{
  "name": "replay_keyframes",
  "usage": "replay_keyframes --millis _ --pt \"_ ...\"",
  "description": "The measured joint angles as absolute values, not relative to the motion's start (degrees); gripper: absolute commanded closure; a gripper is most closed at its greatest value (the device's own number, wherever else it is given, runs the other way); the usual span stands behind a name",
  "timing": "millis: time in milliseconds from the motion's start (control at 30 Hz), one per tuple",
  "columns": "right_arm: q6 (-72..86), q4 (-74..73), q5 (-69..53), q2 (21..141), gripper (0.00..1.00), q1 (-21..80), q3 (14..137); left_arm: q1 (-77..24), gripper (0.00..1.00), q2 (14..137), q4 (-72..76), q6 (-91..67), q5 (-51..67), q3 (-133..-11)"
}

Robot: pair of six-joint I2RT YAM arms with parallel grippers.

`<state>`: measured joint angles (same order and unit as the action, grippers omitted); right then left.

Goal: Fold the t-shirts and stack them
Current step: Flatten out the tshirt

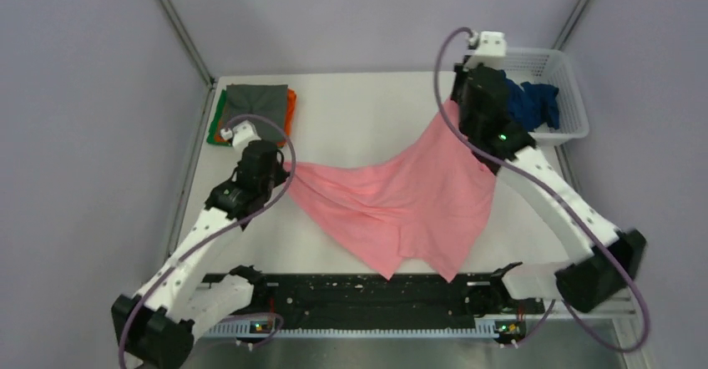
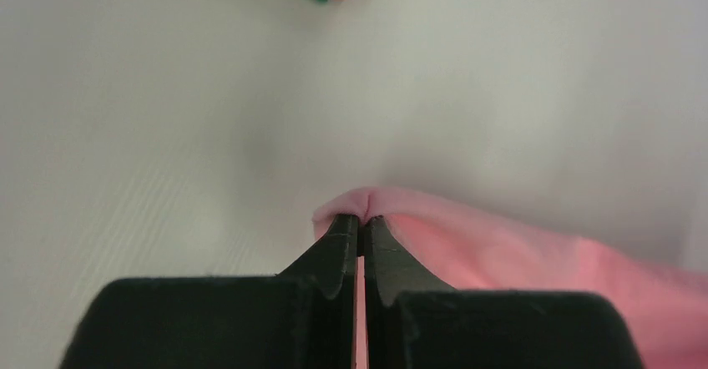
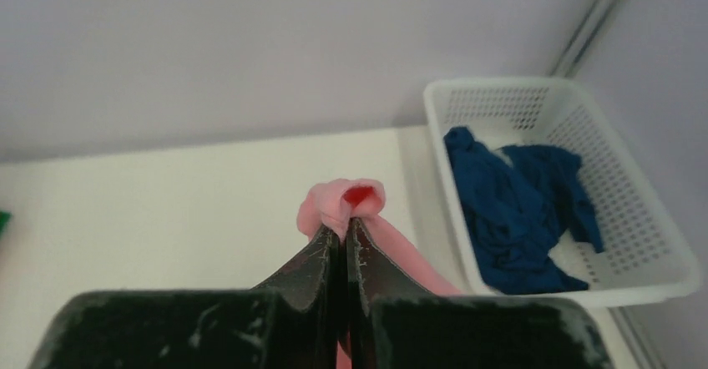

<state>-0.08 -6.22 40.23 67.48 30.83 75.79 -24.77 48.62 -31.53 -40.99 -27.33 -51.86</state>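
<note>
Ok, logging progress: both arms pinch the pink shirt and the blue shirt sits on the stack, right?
No: the blue shirt lies in the basket, not on the stack, as the right wrist view shows. The rest holds.

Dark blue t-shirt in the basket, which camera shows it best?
The right wrist view: the dark blue t-shirt lies crumpled inside the white mesh basket, almost wholly visible. The top external view shows only part of it, with the right arm covering one side. The left wrist view does not show it.
</note>
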Motion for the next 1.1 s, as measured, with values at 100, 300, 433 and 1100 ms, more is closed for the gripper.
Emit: replay_keyframes --millis 100,300,433,1100 --pt "2.98 -2.74 33.63 82.46 0.89 26.81 74.85 -19.0 1.0 58.22 -27.7 -41.71 -21.21 -44.05" --pt "5.61 -7.46 26.11 112.97 0.01 23.42 85.8 -9.47 1.0 71.37 -23.83 -41.98 -12.01 -40.82" --pt "6.66 -13.08 24.56 113.14 0.01 24.23 87.0 -9.47 1.0 72.01 -21.3 -41.95 -8.16 -40.84" --pt "43.35 -38.98 14.04 62.85 0.08 43.0 34.11 -9.47 1.0 68.71 -21.69 -43.35 -1.08 -38.63"
